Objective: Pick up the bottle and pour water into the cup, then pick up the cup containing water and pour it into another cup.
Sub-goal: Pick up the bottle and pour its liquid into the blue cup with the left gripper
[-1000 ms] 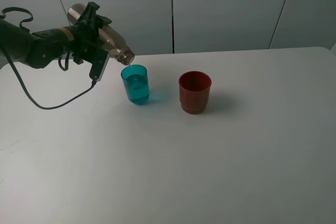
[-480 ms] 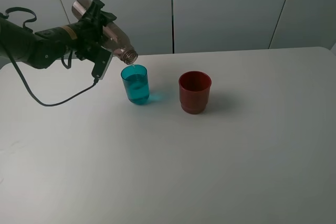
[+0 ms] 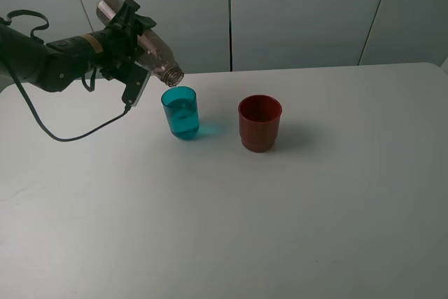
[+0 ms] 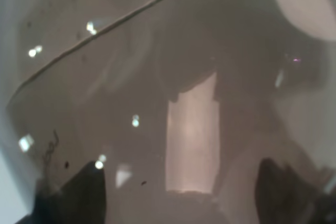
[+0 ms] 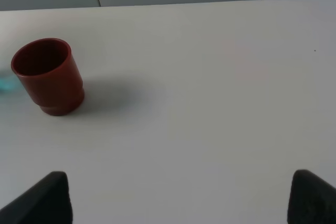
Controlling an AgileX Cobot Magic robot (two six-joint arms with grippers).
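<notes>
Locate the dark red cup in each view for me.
Exterior high: the dark red cup stands on the table, right of the teal cup.
Left wrist: absent; the bottle fills the picture.
Right wrist: the dark red cup stands ahead of the open fingers.
Shared landmark: the teal cup, a sliver beside it in the right wrist view.

The blurred bottle (image 4: 115, 77) fills the whole left wrist view. The right fingers (image 5: 44, 200) are cut off at the lower corners.
</notes>
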